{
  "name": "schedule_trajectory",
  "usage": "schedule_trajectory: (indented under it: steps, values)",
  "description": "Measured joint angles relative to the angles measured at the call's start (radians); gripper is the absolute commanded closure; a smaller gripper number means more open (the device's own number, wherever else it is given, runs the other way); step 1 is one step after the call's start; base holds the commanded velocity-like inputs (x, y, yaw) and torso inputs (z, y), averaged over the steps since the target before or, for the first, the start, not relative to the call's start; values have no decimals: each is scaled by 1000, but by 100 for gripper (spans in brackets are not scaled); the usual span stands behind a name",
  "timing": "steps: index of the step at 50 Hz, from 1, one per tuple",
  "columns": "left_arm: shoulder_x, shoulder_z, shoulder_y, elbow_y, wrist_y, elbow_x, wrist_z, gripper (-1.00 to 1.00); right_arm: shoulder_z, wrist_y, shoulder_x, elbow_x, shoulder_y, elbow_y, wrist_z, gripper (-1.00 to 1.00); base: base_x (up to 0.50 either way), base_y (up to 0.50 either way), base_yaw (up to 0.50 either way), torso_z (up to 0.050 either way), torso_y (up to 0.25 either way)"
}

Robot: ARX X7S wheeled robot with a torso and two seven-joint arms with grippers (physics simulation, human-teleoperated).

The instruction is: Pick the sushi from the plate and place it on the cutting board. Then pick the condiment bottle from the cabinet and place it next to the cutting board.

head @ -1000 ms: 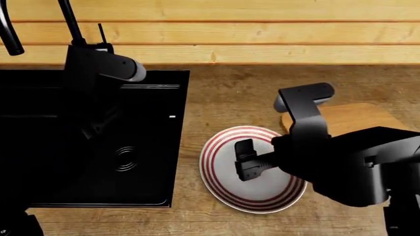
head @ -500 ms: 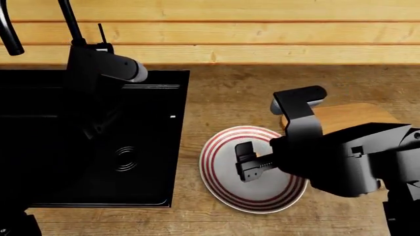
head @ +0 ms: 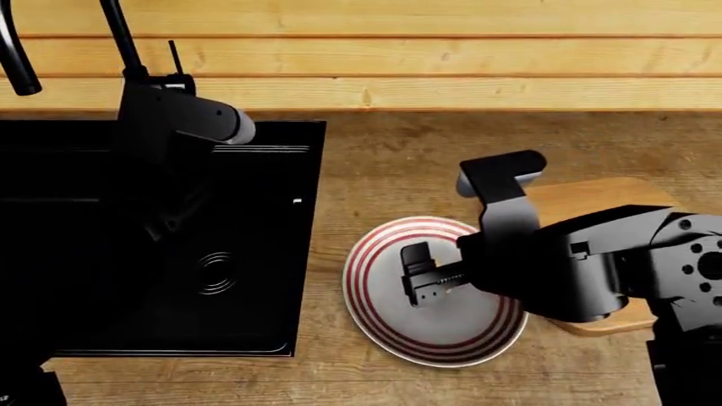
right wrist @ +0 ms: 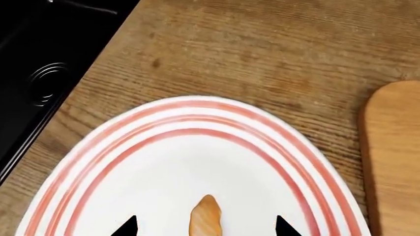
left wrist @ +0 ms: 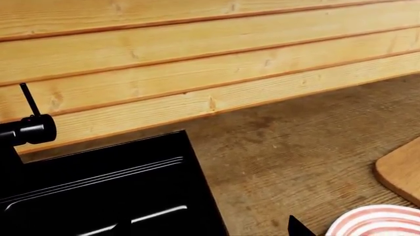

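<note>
**A:** Start with the left wrist view. Anything of the task there?

**B:** Little. The black sink (left wrist: 98, 191) fills the lower left, the plank wall (left wrist: 196, 54) runs across the top, and at the lower right edge sit a sliver of the plate (left wrist: 377, 222) and, above it at the right edge, a corner of the cutting board (left wrist: 402, 172). The left gripper itself barely shows, so I cannot tell whether it is wide or narrow.

**A:** And the head view?

**B:** The left arm (head: 181, 118) hangs over the sink in the upper left, idle by the look of it. The right gripper (head: 415, 279) sits low over the plate's centre, just right of the frame's middle. The board lies at the right, mostly hidden behind the arm, and what shows of it looks bare. The sushi is hidden here.

**A:** The right wrist view settles it?

**B:** Yes. The sushi (right wrist: 205, 217) lies on the plate at bottom centre, between the two dark fingertips (right wrist: 126, 227), which stand well apart on either side and clear of it. So the hand is wide, gripping nothing.

**A:** Progress, then?

**B:** I judge it early: the first pick is only lined up. Closing, lifting, moving to the board, and the whole bottle step remain. No bottle or cabinet appears anywhere.
</note>
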Motion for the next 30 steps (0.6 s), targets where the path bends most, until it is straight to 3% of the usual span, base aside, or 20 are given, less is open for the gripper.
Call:
schedule_trajectory:
  steps: [29, 30]
  values:
    - [-18, 17, 12, -5, 26, -13, -10, -100, -46, -13, 4, -11, -3, 7, -26, -100, 0, 0, 0, 0, 0]
    - [-19, 17, 13, -5, 26, -14, -11, -100, -48, -13, 5, -10, -3, 7, -26, 100, 0, 0, 0, 0, 0]
